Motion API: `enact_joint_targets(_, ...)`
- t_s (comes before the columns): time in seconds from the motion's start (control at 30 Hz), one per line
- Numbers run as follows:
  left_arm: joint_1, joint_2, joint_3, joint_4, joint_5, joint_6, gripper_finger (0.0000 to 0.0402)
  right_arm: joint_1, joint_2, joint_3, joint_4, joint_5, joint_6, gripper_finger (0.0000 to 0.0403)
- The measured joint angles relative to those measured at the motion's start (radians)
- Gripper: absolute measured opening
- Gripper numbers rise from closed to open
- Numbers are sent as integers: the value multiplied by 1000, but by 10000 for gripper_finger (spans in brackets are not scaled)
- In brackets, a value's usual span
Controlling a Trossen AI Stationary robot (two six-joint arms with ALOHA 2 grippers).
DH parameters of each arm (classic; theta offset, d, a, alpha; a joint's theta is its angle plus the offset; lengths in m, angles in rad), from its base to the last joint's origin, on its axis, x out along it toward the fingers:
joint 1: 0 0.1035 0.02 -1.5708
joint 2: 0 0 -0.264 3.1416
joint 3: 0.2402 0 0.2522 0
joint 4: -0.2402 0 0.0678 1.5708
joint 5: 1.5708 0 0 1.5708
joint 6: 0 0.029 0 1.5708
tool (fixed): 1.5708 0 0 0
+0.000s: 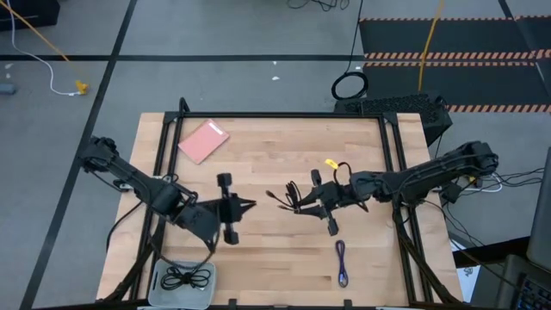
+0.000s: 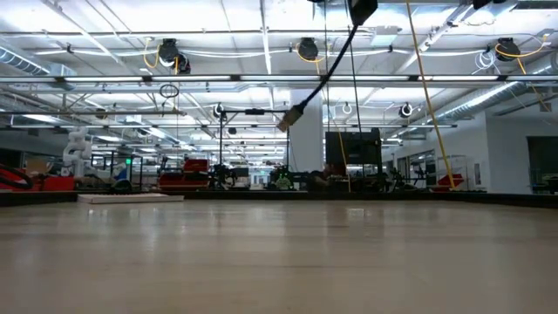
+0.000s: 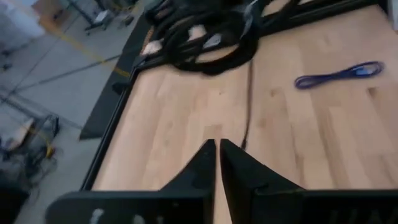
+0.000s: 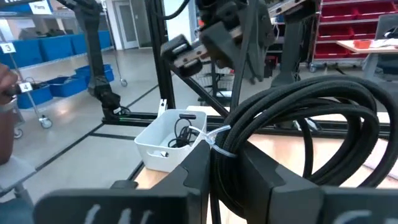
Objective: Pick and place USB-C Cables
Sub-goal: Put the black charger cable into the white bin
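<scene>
Seen from above, the right gripper (image 1: 303,203), fingers clamped on a coiled black cable (image 1: 290,199) at table centre, should hold it high (loops dangle) and hand it to the barely open, empty left gripper (image 1: 248,206).

You have a table (image 1: 258,164) of pale wood, smooth with visible grain and a low sheen. The black cable (image 4: 298,124) in the right gripper (image 4: 214,163) looks like matt rubbery plastic, bound by a thin clear tie. The purple cable (image 3: 339,74) has a slight gloss. The bin (image 4: 165,140) is white, smooth plastic. Both grippers' fingers (image 3: 199,171) are matt black plastic.
</scene>
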Motion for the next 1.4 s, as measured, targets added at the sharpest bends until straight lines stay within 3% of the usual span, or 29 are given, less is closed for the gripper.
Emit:
enact_joint_targets(0.17,34,63,0,137,10,102,84,0,0,0,48,0,-3,52)
enact_joint_targets(0.4,95,144,0,195,186,86,169,0,0,0,132,0,-34,53)
enact_joint_targets(0.67,157,260,0,220,221,61,230,-2,-28,0,164,1,-76,54)
enact_joint_targets(1.0,211,281,1,296,174,64,244,-2,-34,0,142,4,-49,54)
enact_joint_targets(1.17,214,308,2,346,233,81,244,-2,-34,0,171,9,-48,54)
enact_joint_targets(1.4,225,349,-1,380,231,151,231,-2,-34,0,185,32,-48,54)
